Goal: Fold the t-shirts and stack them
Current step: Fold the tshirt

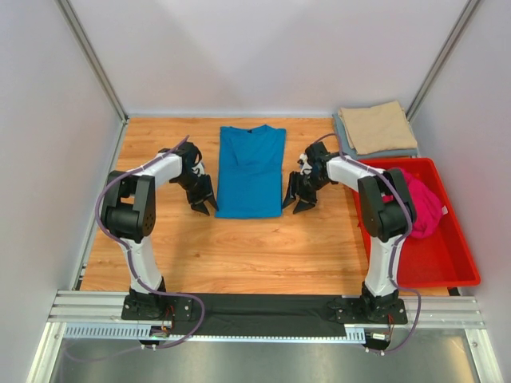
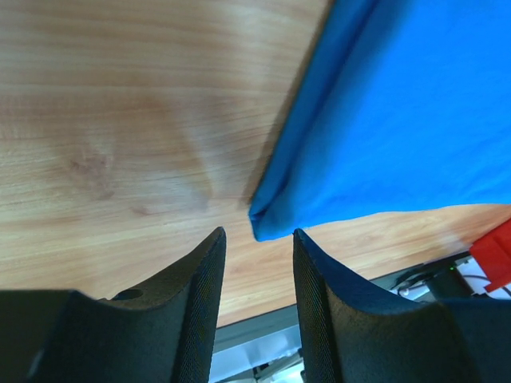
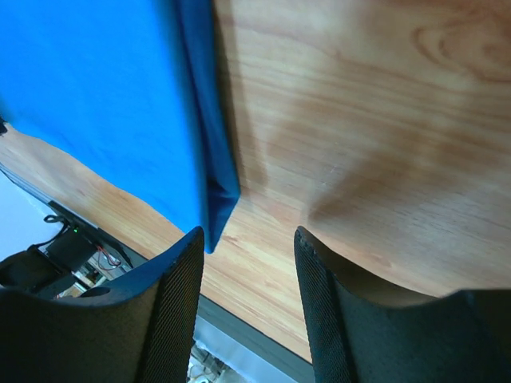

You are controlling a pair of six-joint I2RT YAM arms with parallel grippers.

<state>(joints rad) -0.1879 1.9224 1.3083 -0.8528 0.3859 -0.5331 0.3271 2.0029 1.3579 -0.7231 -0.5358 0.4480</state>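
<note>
The bright blue t-shirt (image 1: pixel 250 170) lies flat mid-table, its sides folded in to a long strip. My left gripper (image 1: pixel 205 206) is open and empty just left of its near left corner (image 2: pixel 275 219). My right gripper (image 1: pixel 297 204) is open and empty just right of its near right corner (image 3: pixel 215 209). The tan beige t-shirt (image 1: pixel 377 126) lies folded on top of the folded grey-blue t-shirt (image 1: pixel 348 144) at the back right. The magenta pink t-shirt (image 1: pixel 421 204) lies crumpled in the red bin (image 1: pixel 447 263).
The red bin stands along the table's right side, close to my right arm. The folded stack sits just behind it. Grey walls close the table on three sides. A black strip (image 1: pixel 263 307) and metal rails run along the near edge.
</note>
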